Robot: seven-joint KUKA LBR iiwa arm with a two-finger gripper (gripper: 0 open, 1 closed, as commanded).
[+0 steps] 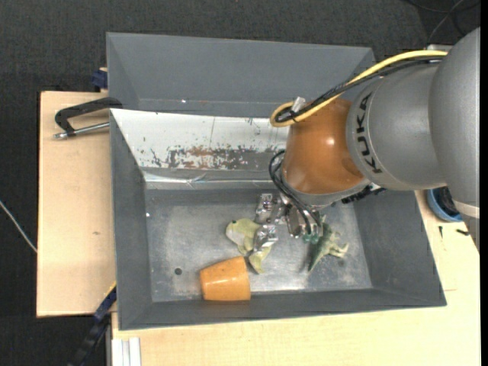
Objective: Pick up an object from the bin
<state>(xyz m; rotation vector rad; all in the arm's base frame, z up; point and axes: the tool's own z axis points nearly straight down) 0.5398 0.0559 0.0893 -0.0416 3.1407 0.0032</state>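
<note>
My gripper [268, 231] hangs low over the middle of the bin floor, its metal fingers reaching down beside a pale yellowish-green crumpled piece [244, 234]. That piece lies just left of and under the fingertips. Whether anything sits between the fingers is hidden. A green thin plant-like toy [324, 248] lies just right of the gripper, partly under the wrist. An orange cup-shaped thing [226, 280] lies on its side near the bin's front wall, left of and below the gripper.
The arm with its orange cover reaches in from the right and hides the bin's right rear part. A small dark spot [178, 272] marks the floor at the left. The floor's left half is bare metal.
</note>
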